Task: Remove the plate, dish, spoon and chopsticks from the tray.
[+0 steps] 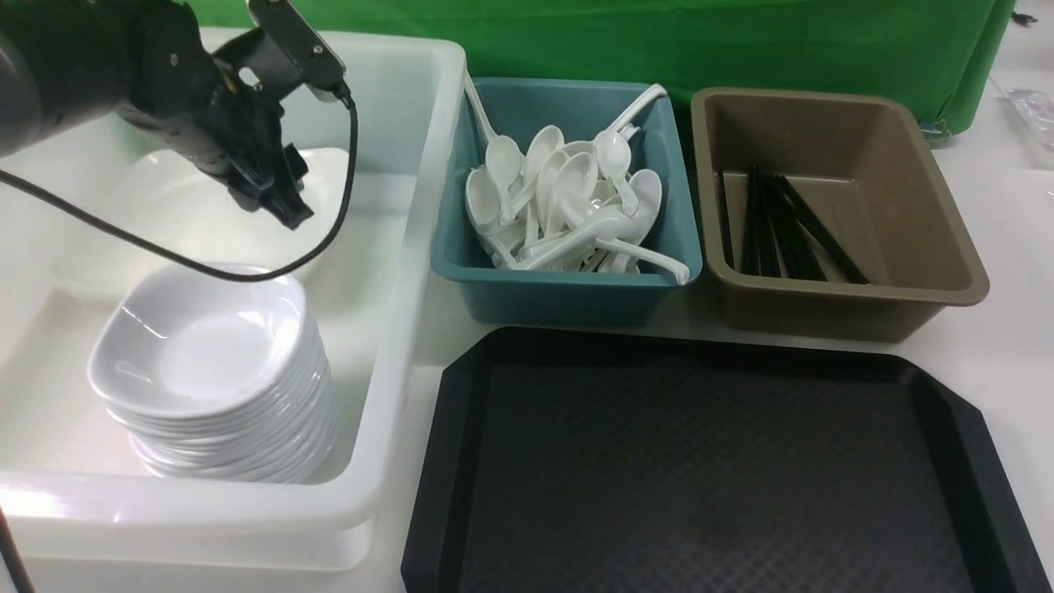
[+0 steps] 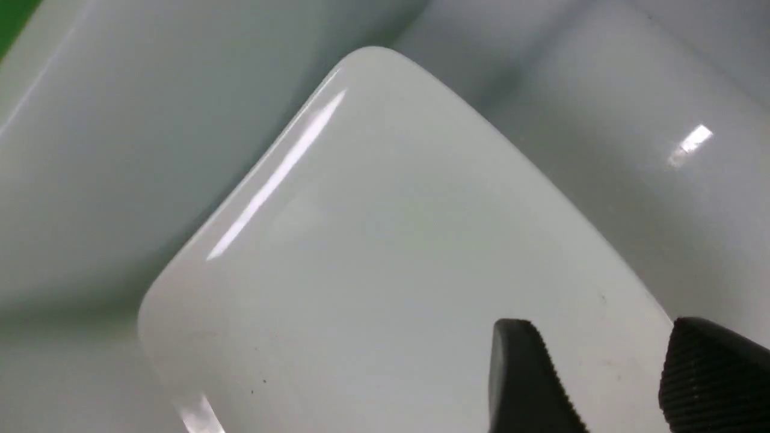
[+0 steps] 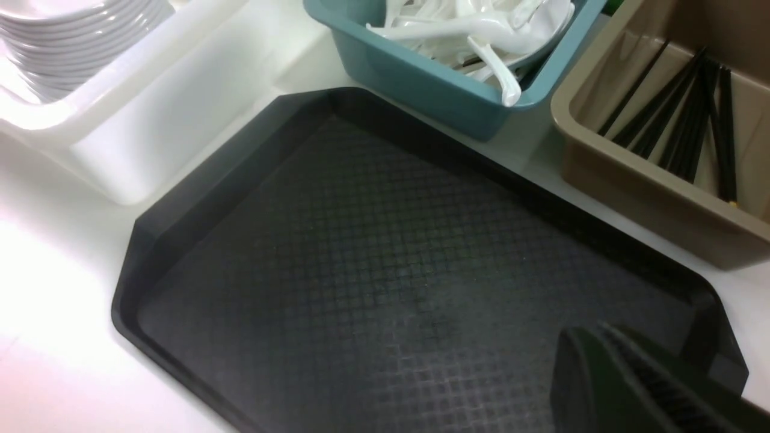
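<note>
Risk 1: the plate (image 2: pixel 385 252) is seen tilted in the far part of the white tub (image 1: pixel 412 272), one corner up against the tub wall; a slide or clatter down toward the stack of small dishes (image 1: pixel 206 371) could be caused if it is nudged on withdrawal.

Risk 2: the left end effector (image 1: pixel 276 198) is judged close above the plate w/ jaws spread; one fingertip (image 2: pixel 523 373) overlaps the plate's near edge in the left wrist view, contact not confirmed. A snag is possible if lifted at an angle.

Right end effector (image 3: pixel 625 385): jaws pressed together, nothing pinched, over the tray's (image 1: pixel 461 461) near right corner.

Tray surface is seen bare. Spoons (image 1: pixel 568 206) lie in the teal bin (image 1: pixel 568 296), chopsticks (image 1: pixel 782 231) in the brown bin (image 1: pixel 856 305), both far side of the counter (image 1: pixel 1013 362).
</note>
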You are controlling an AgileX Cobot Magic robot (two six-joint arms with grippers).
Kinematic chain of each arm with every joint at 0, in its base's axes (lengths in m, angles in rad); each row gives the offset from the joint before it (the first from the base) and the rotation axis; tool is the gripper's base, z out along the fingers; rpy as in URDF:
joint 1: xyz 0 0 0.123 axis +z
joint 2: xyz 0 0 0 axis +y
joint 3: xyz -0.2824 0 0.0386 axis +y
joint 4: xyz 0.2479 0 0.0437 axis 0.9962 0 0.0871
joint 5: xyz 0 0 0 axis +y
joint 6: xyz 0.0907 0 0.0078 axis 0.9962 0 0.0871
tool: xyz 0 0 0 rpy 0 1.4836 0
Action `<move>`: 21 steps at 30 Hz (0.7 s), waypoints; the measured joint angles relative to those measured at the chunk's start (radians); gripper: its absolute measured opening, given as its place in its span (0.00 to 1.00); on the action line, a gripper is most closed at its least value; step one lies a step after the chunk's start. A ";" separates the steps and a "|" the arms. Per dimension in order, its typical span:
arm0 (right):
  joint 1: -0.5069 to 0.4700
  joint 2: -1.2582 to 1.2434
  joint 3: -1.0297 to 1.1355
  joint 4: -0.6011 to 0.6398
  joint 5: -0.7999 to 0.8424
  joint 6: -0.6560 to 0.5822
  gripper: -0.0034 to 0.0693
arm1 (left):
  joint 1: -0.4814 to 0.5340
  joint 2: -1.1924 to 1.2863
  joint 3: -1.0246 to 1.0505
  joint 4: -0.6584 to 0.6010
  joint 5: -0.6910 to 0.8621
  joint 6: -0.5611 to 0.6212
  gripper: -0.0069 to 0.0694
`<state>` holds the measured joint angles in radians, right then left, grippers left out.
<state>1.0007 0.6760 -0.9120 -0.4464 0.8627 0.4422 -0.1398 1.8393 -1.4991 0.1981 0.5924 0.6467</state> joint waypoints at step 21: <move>0.000 0.000 0.000 0.000 0.000 0.000 0.09 | -0.001 -0.927 0.567 -0.894 -0.141 0.218 0.09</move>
<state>1.0007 0.6760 -0.9120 -0.4463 0.8627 0.4422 -0.1407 0.9128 -0.9318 -0.6963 0.4513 0.8644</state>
